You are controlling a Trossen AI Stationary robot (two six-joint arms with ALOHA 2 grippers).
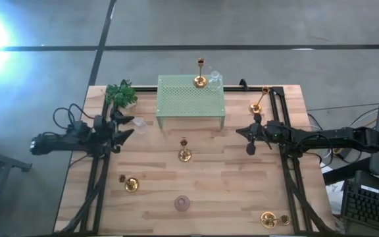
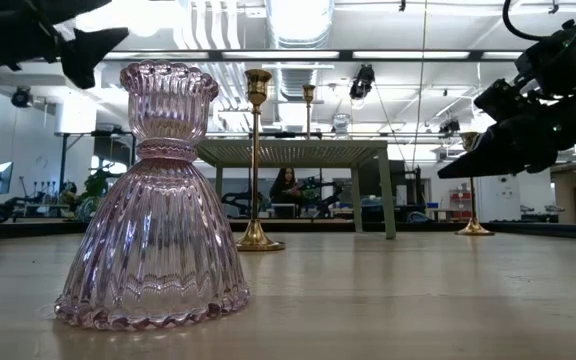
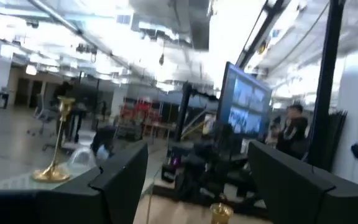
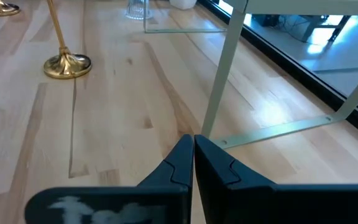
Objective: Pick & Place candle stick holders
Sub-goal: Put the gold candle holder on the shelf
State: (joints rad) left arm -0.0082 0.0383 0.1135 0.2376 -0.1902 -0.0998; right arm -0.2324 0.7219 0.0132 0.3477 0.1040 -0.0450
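Behind the pink glass holder [image 2: 152, 200], a gold candlestick [image 2: 257, 165] partly hidden.

One candlestick [image 1: 201, 72] stands on the perforated stand [image 1: 191, 99], another candle holder [image 1: 185, 151] before it on the table [image 1: 229, 191].
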